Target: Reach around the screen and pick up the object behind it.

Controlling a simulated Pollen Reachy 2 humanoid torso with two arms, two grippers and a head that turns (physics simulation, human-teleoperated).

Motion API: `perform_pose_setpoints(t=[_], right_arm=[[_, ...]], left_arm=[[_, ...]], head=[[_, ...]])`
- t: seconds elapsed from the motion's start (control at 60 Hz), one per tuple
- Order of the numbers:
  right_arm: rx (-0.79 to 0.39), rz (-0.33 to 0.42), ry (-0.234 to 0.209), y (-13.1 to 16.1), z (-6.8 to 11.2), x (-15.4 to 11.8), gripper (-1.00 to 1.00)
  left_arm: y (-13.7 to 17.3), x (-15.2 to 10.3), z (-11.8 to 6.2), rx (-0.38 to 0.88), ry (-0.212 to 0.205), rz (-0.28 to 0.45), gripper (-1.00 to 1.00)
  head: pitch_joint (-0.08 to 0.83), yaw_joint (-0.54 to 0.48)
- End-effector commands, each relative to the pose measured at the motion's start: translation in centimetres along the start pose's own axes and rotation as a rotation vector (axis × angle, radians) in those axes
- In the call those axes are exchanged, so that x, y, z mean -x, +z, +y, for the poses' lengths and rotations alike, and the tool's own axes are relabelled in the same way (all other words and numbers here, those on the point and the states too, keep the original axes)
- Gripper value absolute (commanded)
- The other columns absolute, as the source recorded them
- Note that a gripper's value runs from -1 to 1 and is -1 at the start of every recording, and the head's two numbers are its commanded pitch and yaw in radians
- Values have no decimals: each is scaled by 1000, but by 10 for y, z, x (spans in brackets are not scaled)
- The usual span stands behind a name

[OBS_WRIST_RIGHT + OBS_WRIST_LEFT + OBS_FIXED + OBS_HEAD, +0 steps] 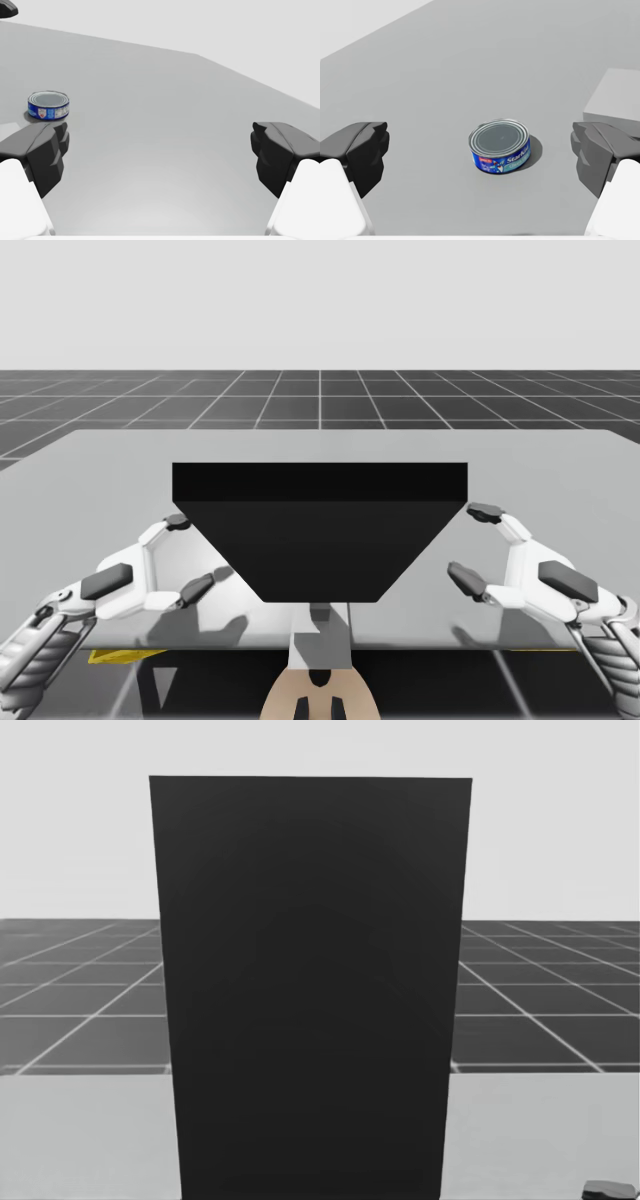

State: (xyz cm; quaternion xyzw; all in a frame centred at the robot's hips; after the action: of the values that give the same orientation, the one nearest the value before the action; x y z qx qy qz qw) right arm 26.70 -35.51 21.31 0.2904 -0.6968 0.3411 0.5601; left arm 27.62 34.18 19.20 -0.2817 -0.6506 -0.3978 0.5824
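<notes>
A plain grey bench (100,460) stands on a dark gridded floor (320,395). The black screen (320,530) rises mid-bench. My left tool (192,556) and right tool (472,544) flank the screen, both open and empty. The left wrist view reveals a flat blue can (500,146) behind the screen, ahead of the spread fingers.

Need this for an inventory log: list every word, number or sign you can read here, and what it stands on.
Flat blue round can: white lettering on its side band, too small and curved away to quote reliably.
Black screen: no text.
Grey table: no text.
</notes>
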Motion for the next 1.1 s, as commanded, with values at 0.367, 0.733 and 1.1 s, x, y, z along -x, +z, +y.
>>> perform_pose_setpoints(t=[0.367, 0.733, 1.1], right_arm=[[-83, 9, 18, 2, 12, 8, -1000], [-99, 18, 34, 2, 15, 9, -1000], [-110, 23, 48, -1, 19, 10, -1000]], left_arm=[[-71, 38, 19, 40, 44, 91, -1000], [-125, 66, 9, 113, 121, 133, -1000], [-144, 93, 5, 133, 157, 197, -1000]], head=[[85, 1], [105, 1], [137, 8]])
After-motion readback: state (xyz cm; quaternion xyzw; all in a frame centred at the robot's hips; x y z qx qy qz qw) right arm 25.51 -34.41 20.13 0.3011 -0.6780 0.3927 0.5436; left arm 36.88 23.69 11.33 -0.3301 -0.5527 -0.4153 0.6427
